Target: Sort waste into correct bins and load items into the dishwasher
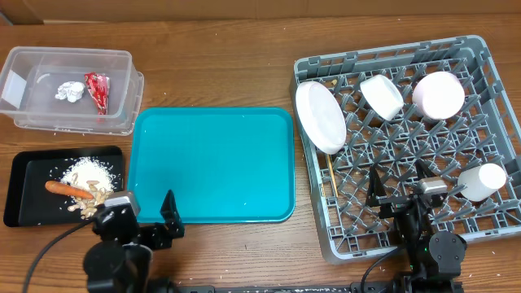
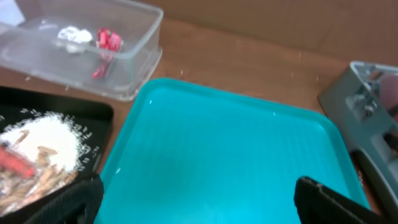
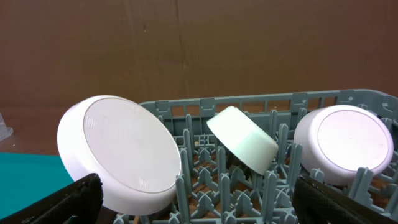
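- Your left jaws (image 1: 146, 202) stand spread and grasp nothing, at the near left corner of the teal tray (image 1: 212, 163)
- The teal tray lies in the middle of the worktop (image 1: 244, 49), between the bins and the dish rack (image 1: 391, 54)
- The clear tub (image 1: 122, 59) sits far left; the red wrapper (image 1: 98, 89) and the paper ball (image 1: 69, 89) lie inside it, side by side
- The black tray (image 1: 16, 191) sits near left, just beside the teal tray; it holds the rice and nut scraps (image 1: 88, 171), with the carrot stick (image 1: 67, 189) at their left side
- Your right jaws (image 1: 399, 177) are released too, empty, over the near part of the dish rack
- In the rack the plate (image 1: 320, 116) leans tilted at far left; the white bowl (image 1: 382, 95) and the pink bowl (image 1: 438, 95) sit tipped on the pegs to its right; the white cup (image 1: 482, 181) lies on its side by the right wall; the chopsticks (image 1: 332, 181) lie just near of the plate
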Controlling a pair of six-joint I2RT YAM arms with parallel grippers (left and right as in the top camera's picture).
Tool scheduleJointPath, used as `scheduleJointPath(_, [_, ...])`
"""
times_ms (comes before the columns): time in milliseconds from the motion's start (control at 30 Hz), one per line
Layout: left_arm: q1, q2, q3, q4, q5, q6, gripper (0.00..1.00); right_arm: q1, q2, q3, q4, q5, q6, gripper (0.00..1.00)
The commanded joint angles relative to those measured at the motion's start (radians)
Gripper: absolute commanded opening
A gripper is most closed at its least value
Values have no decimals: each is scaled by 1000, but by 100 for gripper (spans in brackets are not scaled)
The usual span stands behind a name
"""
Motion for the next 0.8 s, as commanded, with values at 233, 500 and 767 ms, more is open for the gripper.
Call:
scheduleJointPath(233, [2, -139, -338, 512, -36, 139, 100, 8, -10, -10, 5, -5, 3, 100])
scheduleJointPath(500, [2, -139, -529, 803, -34, 220, 100, 8, -10, -10, 5, -5, 3, 100])
scheduleJointPath(767, [0, -139, -529, 726, -38, 221, 100, 8, -10, -10, 5, -5, 3, 100])
